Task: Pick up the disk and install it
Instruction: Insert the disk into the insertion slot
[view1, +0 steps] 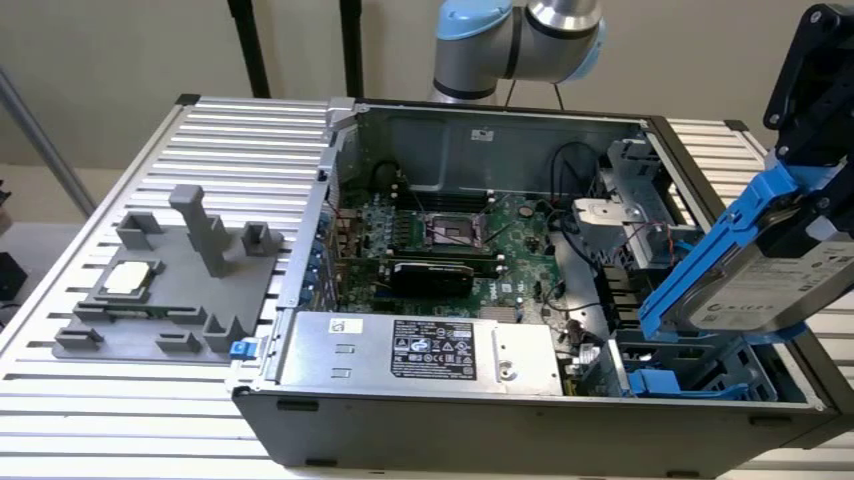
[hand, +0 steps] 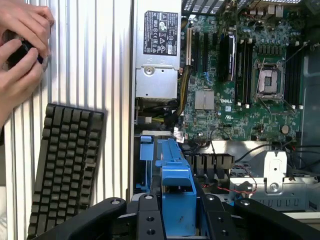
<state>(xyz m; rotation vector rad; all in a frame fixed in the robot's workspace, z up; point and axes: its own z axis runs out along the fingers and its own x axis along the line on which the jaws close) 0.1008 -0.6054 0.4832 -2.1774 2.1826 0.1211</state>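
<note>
Over case, disk slants, perhaps end-down.

place: robotics lab | evidence: slatted aluminium bench, open PC case, robot arm

My gripper clasps the upper end of the disk, which hangs tilted in its blue carrier above the drive bay at the corner of the open computer case on the exterior view's right. Inside the case lie the motherboard and the power supply; on the slatted table at the exterior view's left, a grey fixture bears a processor chip
</note>
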